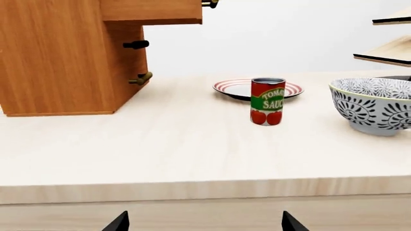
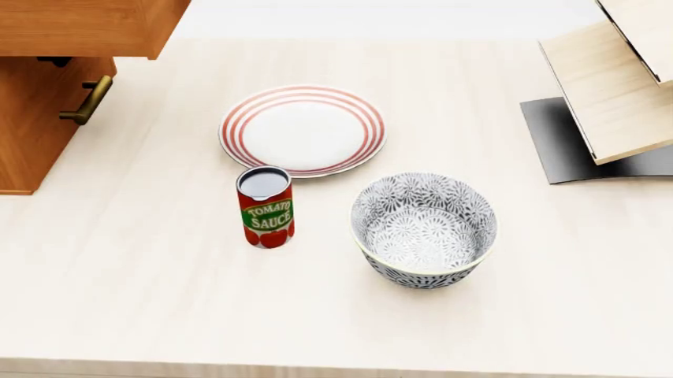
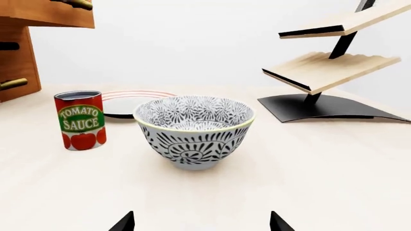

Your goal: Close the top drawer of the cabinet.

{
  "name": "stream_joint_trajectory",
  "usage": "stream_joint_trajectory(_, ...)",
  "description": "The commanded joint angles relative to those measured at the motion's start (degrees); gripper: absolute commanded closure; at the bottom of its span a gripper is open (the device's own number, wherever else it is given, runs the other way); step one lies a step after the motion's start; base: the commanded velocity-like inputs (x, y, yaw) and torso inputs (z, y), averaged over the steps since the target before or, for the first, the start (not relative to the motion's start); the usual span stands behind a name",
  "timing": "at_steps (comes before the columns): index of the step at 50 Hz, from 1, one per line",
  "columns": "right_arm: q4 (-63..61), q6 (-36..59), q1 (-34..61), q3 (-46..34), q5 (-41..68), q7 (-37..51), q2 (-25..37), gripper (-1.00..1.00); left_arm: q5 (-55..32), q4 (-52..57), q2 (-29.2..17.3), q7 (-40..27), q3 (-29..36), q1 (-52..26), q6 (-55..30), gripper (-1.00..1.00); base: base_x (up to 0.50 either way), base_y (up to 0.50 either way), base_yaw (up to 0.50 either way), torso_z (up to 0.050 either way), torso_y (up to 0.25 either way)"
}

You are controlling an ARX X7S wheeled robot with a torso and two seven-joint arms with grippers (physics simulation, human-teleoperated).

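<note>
Orange-brown top drawer juts from cabinet; both pincers seemingly agape, empty, tips barely visible

one can – one plate – one bowl
</note>
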Motion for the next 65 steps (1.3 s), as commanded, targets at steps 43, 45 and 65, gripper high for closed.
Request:
stream_joint_trajectory(43, -29.18, 84.22, 63.54, 3.1, 1.41, -6.12, 5.34, -1.0, -74.05, -76.98, 6.17, -32.98, 92.95, -101.68, 10.34, -1.0, 0.21, 0.0, 0.0, 0.0, 0.0)
stream_joint_trajectory(45, -28.99, 84.25, 63.63, 3.28, 1.59, -6.16, 5.25, -1.0, -74.14, -77.02, 6.17, -32.94, 92.94, -101.72, 10.24, -1.0, 0.5, 0.0, 0.0, 0.0, 0.0)
stream_joint_trajectory(65, -27.16, 82.15, 63.9, 4.8, 2.75, -5.8, 4.53, -1.0, -75.32, -77.26, 6.17, -32.45, 92.96, -101.98, 9.81, -1.0, 0.38, 0.0, 0.0, 0.0, 0.001)
